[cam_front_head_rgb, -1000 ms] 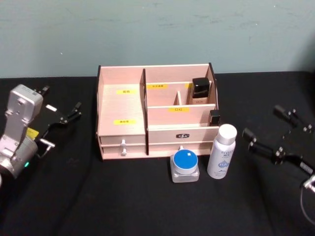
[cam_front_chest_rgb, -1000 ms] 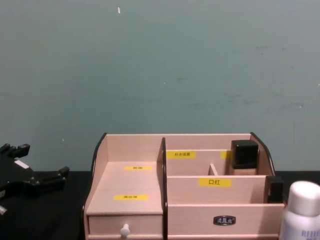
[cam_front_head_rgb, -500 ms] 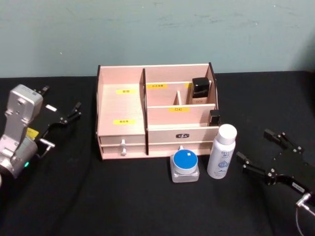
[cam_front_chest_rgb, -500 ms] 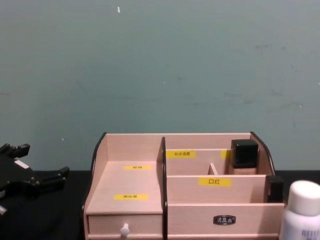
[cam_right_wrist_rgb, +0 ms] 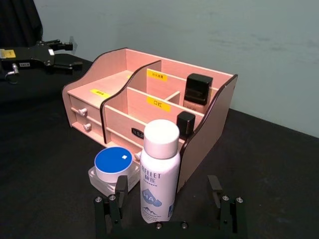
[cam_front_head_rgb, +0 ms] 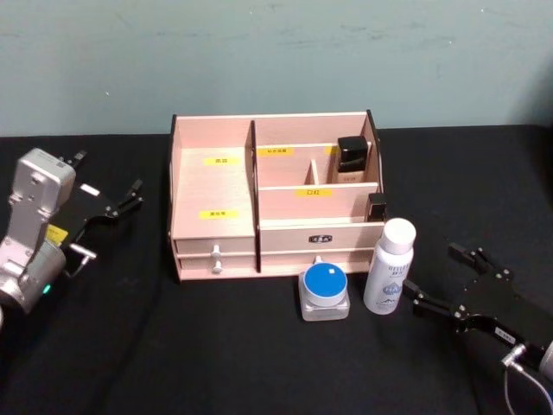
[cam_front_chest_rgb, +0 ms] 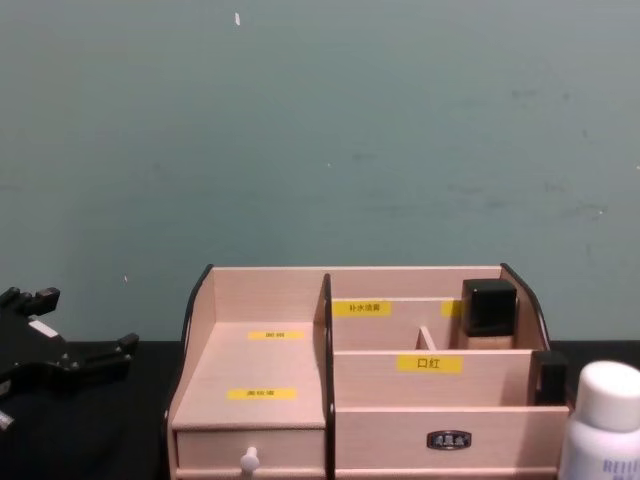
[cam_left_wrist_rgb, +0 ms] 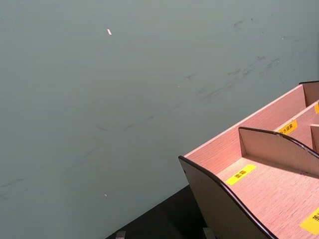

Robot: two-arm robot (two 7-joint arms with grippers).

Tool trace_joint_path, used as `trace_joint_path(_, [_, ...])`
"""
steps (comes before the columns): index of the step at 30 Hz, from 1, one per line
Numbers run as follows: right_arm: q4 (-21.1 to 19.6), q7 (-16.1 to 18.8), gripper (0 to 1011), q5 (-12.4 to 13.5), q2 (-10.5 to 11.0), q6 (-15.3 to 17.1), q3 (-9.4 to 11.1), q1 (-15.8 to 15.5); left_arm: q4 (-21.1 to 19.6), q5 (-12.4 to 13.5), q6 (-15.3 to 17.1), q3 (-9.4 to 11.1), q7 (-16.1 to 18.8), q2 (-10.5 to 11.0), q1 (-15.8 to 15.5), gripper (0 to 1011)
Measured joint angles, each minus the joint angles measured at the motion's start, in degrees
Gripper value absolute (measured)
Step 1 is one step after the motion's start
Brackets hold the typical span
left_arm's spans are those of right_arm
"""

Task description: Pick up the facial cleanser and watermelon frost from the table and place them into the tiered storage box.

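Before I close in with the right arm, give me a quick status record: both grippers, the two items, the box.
right gripper: open, just right of the white bottle, fingers aimed at it, not around it
left gripper: open, parked left of the box
white bottle: upright, at the box's front right corner
blue-lidded jar: beside the bottle, in front of the box
tiered storage box: neither item inside yet
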Motion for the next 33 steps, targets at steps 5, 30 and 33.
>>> trace_joint_path(5, [1.54,0.89,1002,-0.69,-1.34,0.48,-0.68,1.41,0.00,0.00,0.00,0.00,0.00,0.00,0.00,1001])
trace_joint_path(30, [4.07,4.18,1002,-3.96,-5.46,9.31,-2.03,9.41,0.00,0.00,0.00,0.00,0.00,0.00,0.00,1001])
trace_joint_path(33, [4.09,4.42,1002,-4.11,-5.66,10.25,-2.00,10.10,0.00,0.00,0.00,0.00,0.00,0.00,0.00,1001])
